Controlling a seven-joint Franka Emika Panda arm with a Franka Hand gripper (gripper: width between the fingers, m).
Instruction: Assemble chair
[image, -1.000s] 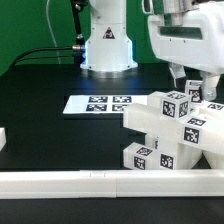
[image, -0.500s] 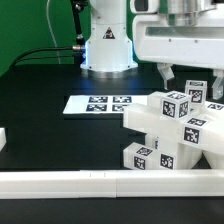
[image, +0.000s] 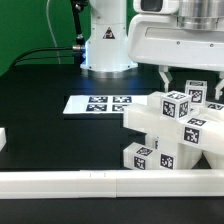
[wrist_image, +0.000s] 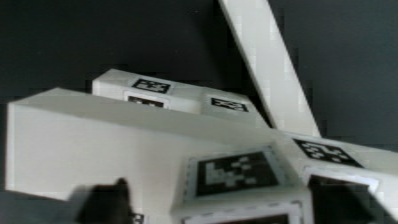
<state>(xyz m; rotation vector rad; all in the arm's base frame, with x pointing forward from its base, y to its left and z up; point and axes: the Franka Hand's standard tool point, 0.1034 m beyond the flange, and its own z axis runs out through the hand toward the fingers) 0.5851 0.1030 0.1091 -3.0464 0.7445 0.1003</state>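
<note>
I have my gripper (image: 188, 78) around the top cube of the chair (image: 170, 130), fingers apart and empty. The chair sits at the table's front right corner against the rail (image: 100, 182), but that step is not finished yet.

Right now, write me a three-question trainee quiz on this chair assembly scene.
1. True or false: the gripper straddles the top cube of the chair, its fingers apart.
2. In the exterior view, the marker board lies on which side of the chair: A) left B) right C) under it
3. Fill in: the long white rail runs along the table's ____ edge in the exterior view.

Key: 1 true; 2 A; 3 near (front).
</note>
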